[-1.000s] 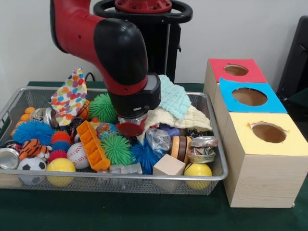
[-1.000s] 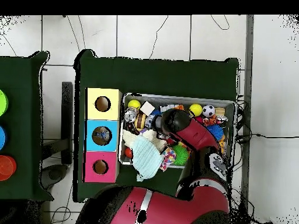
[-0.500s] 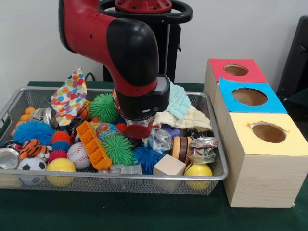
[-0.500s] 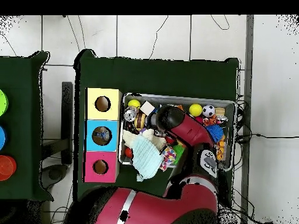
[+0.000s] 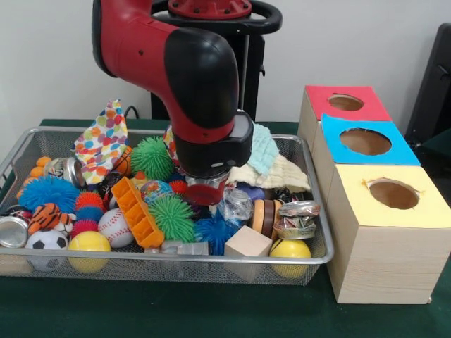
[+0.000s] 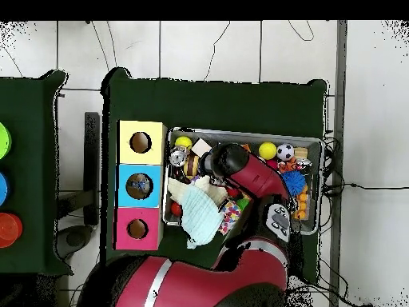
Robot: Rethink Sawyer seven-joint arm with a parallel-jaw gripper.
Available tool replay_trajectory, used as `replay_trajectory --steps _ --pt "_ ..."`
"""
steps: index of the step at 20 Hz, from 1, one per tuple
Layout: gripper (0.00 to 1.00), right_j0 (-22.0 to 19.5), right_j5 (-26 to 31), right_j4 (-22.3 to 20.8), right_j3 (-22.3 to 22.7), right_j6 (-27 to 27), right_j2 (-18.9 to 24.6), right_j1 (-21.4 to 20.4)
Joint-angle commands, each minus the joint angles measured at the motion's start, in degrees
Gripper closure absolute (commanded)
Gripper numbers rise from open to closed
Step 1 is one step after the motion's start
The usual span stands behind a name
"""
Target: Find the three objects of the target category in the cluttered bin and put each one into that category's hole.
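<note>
— How far along did it look?

— Not far. The wire mesh bin [image 5: 310, 255] on the green-covered table [image 5: 211, 313] was crammed full, and I couldn't tell the target category. The red, blue and yellow-topped wooden boxes [image 5: 384, 243] sat beside the bin's right edge.

— Room to move?

— Little. The gripper [image 5: 203, 191] hung mid-bin among spiky balls; I couldn't tell whether it grasped anything.

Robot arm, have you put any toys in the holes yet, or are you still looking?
Something already lies in the blue hole; the red hole and yellow hole show no toy going in. Right now the arm's end hangs low over the middle of the wire bin, above the spiky balls; whether it grips anything cannot be told. Finding the rest of the three objects and dropping them remains.
</note>
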Motion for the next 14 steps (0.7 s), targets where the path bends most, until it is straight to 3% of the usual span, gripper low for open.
replay_trajectory --steps 1,3,5,7,8,10,11,12,14 --pt "0.00 0.60 -8.28 9.23 1.36 14.65 9.16 1.78" --pt "0.00 -1.95 -10.98 12.56 4.92 11.50 13.43 -0.84" --pt "0.00 -5.92 -14.14 17.45 9.09 6.81 20.35 -2.79" --pt "0.00 -11.75 -18.69 24.63 14.88 0.25 30.52 -4.11" --pt "0.00 -16.35 -21.45 30.88 19.10 -5.42 38.26 -4.62" --pt "0.00 -20.56 -22.01 37.45 22.67 -11.89 45.12 -4.49" --pt "0.00 -21.97 -22.24 38.68 23.66 -13.22 47.22 -4.24" --pt "0.00 -24.22 -22.07 43.76 25.37 -17.58 51.25 -3.74" --pt "0.00 -27.10 -22.97 41.58 26.50 -18.14 54.58 -2.21"
